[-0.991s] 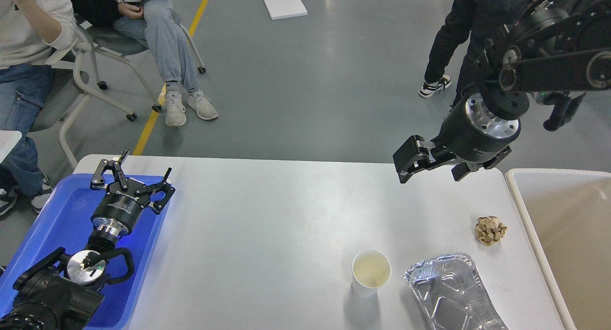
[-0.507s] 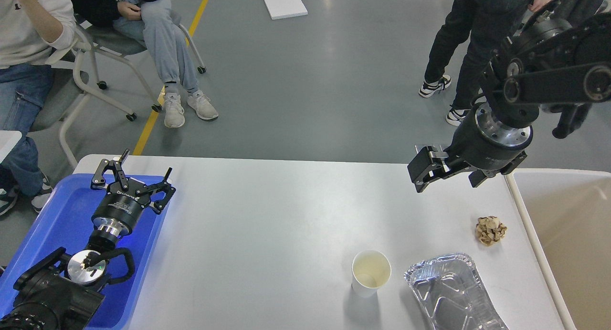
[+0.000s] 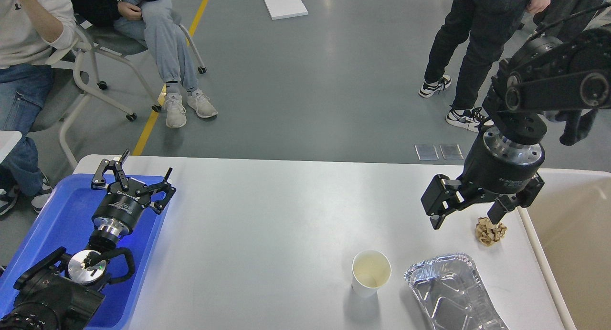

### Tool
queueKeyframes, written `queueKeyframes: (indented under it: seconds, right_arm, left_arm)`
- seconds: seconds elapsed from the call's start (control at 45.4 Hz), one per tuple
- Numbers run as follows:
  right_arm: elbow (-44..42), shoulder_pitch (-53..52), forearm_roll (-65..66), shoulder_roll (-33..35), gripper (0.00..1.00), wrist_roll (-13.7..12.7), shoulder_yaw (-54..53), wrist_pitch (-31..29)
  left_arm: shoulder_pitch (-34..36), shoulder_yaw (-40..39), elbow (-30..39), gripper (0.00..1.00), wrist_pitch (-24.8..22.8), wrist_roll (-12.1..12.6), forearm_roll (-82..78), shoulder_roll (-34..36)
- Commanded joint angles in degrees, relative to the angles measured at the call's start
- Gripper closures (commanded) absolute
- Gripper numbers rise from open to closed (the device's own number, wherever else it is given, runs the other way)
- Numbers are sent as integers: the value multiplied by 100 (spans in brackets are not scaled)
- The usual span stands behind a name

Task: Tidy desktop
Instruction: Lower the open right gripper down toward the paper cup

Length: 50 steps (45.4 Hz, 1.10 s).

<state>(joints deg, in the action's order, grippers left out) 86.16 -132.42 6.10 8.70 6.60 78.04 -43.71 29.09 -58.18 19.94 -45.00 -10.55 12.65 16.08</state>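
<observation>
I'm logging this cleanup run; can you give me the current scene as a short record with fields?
surface: desktop
left gripper: open, above blue tray
right gripper: open, beside crumpled paper ball
loose items: paper ball, paper cup, foil tray
bin: beige bin, right of desktop

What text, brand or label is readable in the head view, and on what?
"2F Adaptive...", only partly legible: white print on the black cylindrical body of the right gripper.
White print on the black body of the left gripper: too blurred to read.
White paper cup, crinkled foil tray, white desktop: no text.
</observation>
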Motion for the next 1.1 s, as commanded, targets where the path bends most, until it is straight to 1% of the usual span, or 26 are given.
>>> queueKeyframes:
  seconds: [0.0, 0.088, 0.154, 0.22, 0.33, 0.507, 0.639, 0.749, 0.881, 0.925, 0.969, 1.079]
  right_arm:
    - [-3, -118, -82, 17, 0, 8, -96, -129]
    - [-56, -196, -389, 35, 0, -9, -105, -129]
    - [-47, -468, -723, 35, 0, -27, -26, -129]
    - [-21, -645, -803, 26, 0, -27, 115, -129]
    - [-20, -601, -812, -53, 0, -27, 229, -129]
    - [-82, 39, -838, -53, 0, -27, 115, -129]
    - [-529, 699, -803, 175, 0, -27, -534, -129]
    - [-644, 1016, -689, 184, 0, -27, -720, 441]
    - [-750, 1525, -417, 70, 0, -27, -702, 1293]
    - [-802, 1640, -372, 53, 0, -27, -737, 1470]
    - [-811, 1667, -372, 61, 0, -18, -737, 1602]
    - [-838, 1675, -285, 53, 0, -27, -659, 1585]
  left_arm:
    - [0, 0, 1, 0, 0, 0, 0, 0]
    - [0, 0, 1, 0, 0, 0, 0, 0]
    - [0, 0, 1, 0, 0, 0, 0, 9]
    - [0, 0, 1, 0, 0, 0, 0, 0]
    - [0, 0, 1, 0, 0, 0, 0, 0]
    - [0, 0, 1, 0, 0, 0, 0, 0]
    - [0, 0, 1, 0, 0, -9, 0, 9]
    - [0, 0, -8, 0, 0, -9, 0, 9]
    - [0, 0, -8, 0, 0, -9, 0, 9]
    - [0, 0, 1, 0, 0, -9, 0, 9]
    - [0, 0, 1, 0, 0, -9, 0, 9]
    - [0, 0, 1, 0, 0, -9, 0, 9]
